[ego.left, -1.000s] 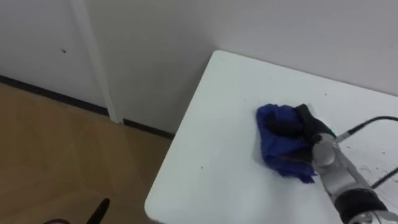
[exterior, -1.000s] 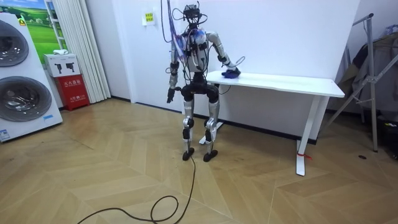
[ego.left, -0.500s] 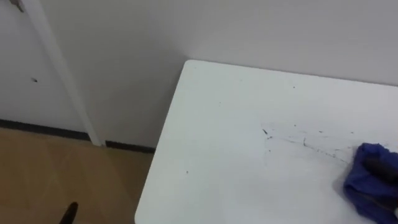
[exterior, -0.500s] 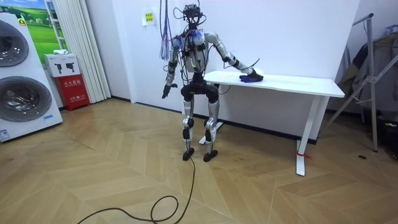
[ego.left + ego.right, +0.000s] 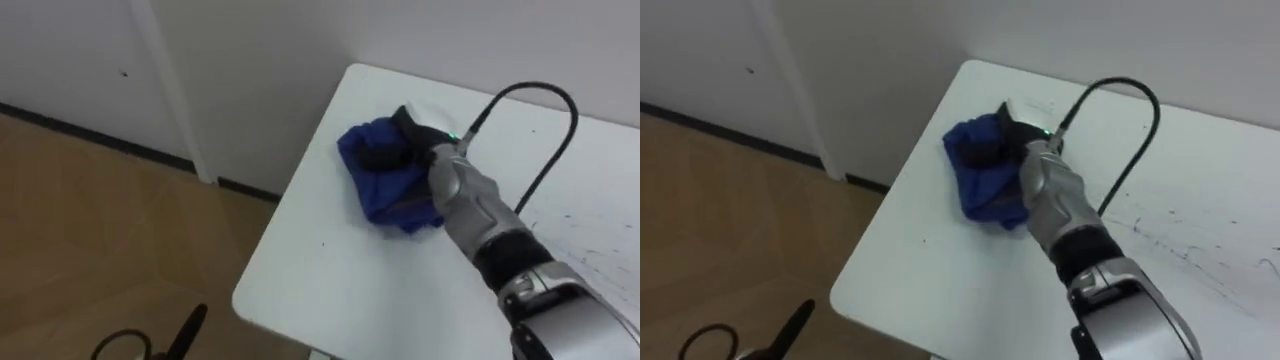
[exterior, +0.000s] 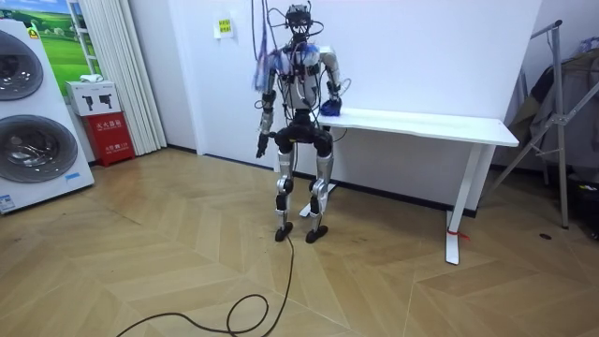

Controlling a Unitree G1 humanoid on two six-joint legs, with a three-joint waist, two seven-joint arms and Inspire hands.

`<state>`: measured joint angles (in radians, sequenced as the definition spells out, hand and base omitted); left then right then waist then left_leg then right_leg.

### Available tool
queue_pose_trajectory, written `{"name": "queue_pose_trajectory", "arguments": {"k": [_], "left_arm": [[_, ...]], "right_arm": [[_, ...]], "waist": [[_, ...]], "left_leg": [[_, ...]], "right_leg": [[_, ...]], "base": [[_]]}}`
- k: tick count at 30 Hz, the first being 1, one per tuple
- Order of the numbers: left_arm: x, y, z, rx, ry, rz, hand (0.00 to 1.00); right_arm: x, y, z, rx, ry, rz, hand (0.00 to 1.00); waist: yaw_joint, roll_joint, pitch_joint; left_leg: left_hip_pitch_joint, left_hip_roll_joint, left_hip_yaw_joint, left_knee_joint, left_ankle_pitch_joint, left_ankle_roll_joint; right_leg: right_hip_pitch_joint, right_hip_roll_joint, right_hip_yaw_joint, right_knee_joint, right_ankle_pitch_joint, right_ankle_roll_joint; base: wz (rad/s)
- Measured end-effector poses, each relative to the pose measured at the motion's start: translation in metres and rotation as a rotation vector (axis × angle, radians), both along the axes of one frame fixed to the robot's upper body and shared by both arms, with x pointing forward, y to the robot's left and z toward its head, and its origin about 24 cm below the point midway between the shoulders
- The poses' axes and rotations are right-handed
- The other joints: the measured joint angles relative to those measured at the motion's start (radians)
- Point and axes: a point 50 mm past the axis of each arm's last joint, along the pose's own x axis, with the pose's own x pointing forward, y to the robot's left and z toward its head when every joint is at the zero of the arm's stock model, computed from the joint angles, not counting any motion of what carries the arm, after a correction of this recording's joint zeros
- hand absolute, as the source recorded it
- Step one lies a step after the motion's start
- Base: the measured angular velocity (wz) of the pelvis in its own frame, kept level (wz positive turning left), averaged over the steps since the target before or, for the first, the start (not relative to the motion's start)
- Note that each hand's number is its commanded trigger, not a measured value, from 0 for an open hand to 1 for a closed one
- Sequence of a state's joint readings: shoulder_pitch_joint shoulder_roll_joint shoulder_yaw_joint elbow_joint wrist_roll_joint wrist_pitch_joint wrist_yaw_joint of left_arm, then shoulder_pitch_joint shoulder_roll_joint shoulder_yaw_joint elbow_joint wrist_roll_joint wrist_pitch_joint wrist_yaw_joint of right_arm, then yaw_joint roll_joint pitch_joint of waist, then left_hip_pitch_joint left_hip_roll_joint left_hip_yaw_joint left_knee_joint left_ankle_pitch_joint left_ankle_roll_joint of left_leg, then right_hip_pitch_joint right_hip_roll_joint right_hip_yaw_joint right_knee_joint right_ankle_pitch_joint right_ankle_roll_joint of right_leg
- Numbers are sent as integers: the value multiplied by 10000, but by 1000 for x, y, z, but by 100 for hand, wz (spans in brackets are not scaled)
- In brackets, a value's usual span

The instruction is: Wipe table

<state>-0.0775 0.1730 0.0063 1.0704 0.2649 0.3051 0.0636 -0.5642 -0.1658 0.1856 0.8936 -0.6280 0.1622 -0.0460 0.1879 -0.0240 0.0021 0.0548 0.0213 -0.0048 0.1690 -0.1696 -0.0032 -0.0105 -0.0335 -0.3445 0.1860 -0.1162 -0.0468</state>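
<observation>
Gripping the blue cloth (image 5: 372, 192) beneath it, right robot hand (image 5: 448, 183) sits on table (image 5: 330, 285).

We read no text anywhere; the small yellow paper notice (image 6: 223, 26) on the white wall (image 6: 421, 47), at eleven o'clock, stays illegible.

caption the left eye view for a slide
Right hand holding a blue cloth against the white table near its wall-side corner

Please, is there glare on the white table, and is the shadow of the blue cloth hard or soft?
Left eye view: the table is evenly lit, no glare spot; the blue cloth in the right hand throws only a faint, soft-edged shadow. Room view: the table looks evenly lit too.
</observation>
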Motion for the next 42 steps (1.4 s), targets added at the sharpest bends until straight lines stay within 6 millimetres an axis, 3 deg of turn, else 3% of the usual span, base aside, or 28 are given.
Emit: {"name": "queue_pose_trajectory", "arguments": {"k": [1,4,6,7,9,12,14,16,19,22,24,25,26,27,28,29,30,32,34,36,38,39,40,41,42], "left_arm": [[-1,2,0,25,-7,122,0],[-3,14,3,157,-304,628,0],[-16,28,5,511,-332,739,0],[-20,32,5,604,-303,885,0],[-38,49,7,995,-120,1476,0],[-50,56,8,1181,-34,1962,0],[-51,57,8,1172,-85,2059,0],[-47,55,8,1089,-238,2072,0],[-40,49,7,914,-388,1831,0],[-28,38,5,662,-437,1657,0],[-11,26,4,386,-558,1334,0],[-7,23,4,338,-609,1235,0],[2,16,5,218,-789,1001,0],[11,7,6,23,-1001,829,0],[13,3,5,-67,-1053,745,0],[16,-2,5,-137,-1045,512,0],[12,-2,4,-105,-886,470,0],[-5,4,0,-20,-494,740,0],[-18,6,-3,66,-70,859,0],[-18,9,-2,43,-42,737,0],[-24,21,0,341,67,727,0],[-24,35,5,745,4,656,0],[-23,43,8,952,-70,581,0],[-22,56,14,1366,-231,388,0],[-19,67,20,1803,-358,151,0]], "right_arm": [[-3,-5,-2,50,-130,-150,100],[-31,-52,-22,179,-279,-1837,100],[-65,-102,-37,137,-92,-3856,100],[-76,-116,-40,70,13,-4403,100],[-123,-162,-50,-276,412,-6349,100],[-170,-196,-53,-543,647,-7969,100],[-183,-201,-56,-564,727,-8382,100],[-182,-200,-56,-607,744,-8437,100],[-156,-186,-54,-516,776,-8101,100],[-99,-136,-45,-564,789,-6098,100],[-44,-61,-22,-591,193,-2786,100],[-31,-39,-14,-523,5,-1955,100],[-10,1,5,-349,-459,-493,100],[5,28,24,-168,-994,441,100],[10,36,31,-20,-1187,713,100],[16,45,41,144,-1418,970,100],[19,47,44,200,-1476,1119,100],[16,44,39,283,-1362,1131,100],[6,28,17,316,-694,543,100],[-30,-12,-28,329,502,-725,100],[-50,-33,-42,367,310,-1307,100],[-62,-51,-48,322,230,-1976,100],[-69,-61,-51,374,210,-2457,100],[-85,-85,-56,304,261,-3494,100],[-107,-111,-61,144,371,-4642,100]], "waist": [[-86,3,-4],[-488,-15,-26],[-846,-72,-131],[-902,-85,-157],[-1210,-187,-265],[-1555,-152,-265],[-1590,-176,-256],[-1607,-164,-251],[-1483,-92,-227],[-1187,-47,-184],[-976,-65,-178],[-893,-44,-163],[-676,-3,-125],[-471,29,-61],[-298,43,-56],[96,37,-60],[407,-2,-74],[428,-77,-89],[364,-108,-78],[313,-104,-65],[-37,-50,-11],[-133,-37,1],[-135,-7,2],[-237,-15,9],[-466,33,-20]], "left_leg": [[14,0,2,5,0,0],[273,-29,7,-26,-3,2],[571,-77,211,-66,-5,3],[641,-90,255,-70,-9,8],[825,-134,266,-98,-70,77],[1032,9,360,-173,-371,132],[1185,47,531,-142,-457,125],[1226,61,623,-62,-497,127],[1303,110,1071,-89,-490,125],[1206,127,1154,-99,-471,105],[1107,146,1152,-134,-391,28],[1085,163,1152,-139,-382,11],[999,191,1132,-160,-342,-50],[900,201,977,-159,-298,-82],[876,196,858,-150,-274,-93],[812,192,655,-169,-219,-99],[766,195,509,-160,-211,-108],[675,162,432,-90,-211,-108],[639,96,356,20,-209,-104],[670,54,370,203,-208,-101],[791,22,543,401,-208,-99],[888,134,762,453,-229,-59],[896,231,938,458,-262,-6],[843,310,1335,655,-372,111],[837,495,1545,821,-531,124]], "right_leg": [[20,-4,7,-6,-7,11],[313,-71,71,-50,-24,43],[637,-70,193,-177,-86,151],[700,-74,219,-189,-87,161],[837,-85,385,-171,-119,205],[1038,84,534,-154,-135,203],[1129,170,773,-152,-138,197],[1132,189,966,-133,-113,178],[930,332,1335,32,-8,119],[526,427,1764,221,179,-39],[267,541,1808,372,228,-160],[230,560,1822,377,227,-185],[141,587,1786,357,232,-240],[92,591,1674,317,229,-265],[77,571,1580,297,215,-280],[88,526,1467,236,172,-278],[98,478,1283,175,117,-271],[205,303,840,216,-63,-193],[302,102,395,393,-200,-110],[289,-185,266,954,-382,69],[313,-392,283,1398,-474,193],[275,-434,318,1643,-495,502],[244,-524,256,1983,-641,665],[51,-1254,-49,2980,-1024,836],[36,-2059,-72,3615,-1198,1051]], "base": [[6],[5],[-4],[-9],[-16],[-16],[-28],[-33],[-52],[-68],[-24],[-11],[16],[31],[56],[62],[63],[69],[67],[55],[10],[-24],[-32],[4],[26]]}}
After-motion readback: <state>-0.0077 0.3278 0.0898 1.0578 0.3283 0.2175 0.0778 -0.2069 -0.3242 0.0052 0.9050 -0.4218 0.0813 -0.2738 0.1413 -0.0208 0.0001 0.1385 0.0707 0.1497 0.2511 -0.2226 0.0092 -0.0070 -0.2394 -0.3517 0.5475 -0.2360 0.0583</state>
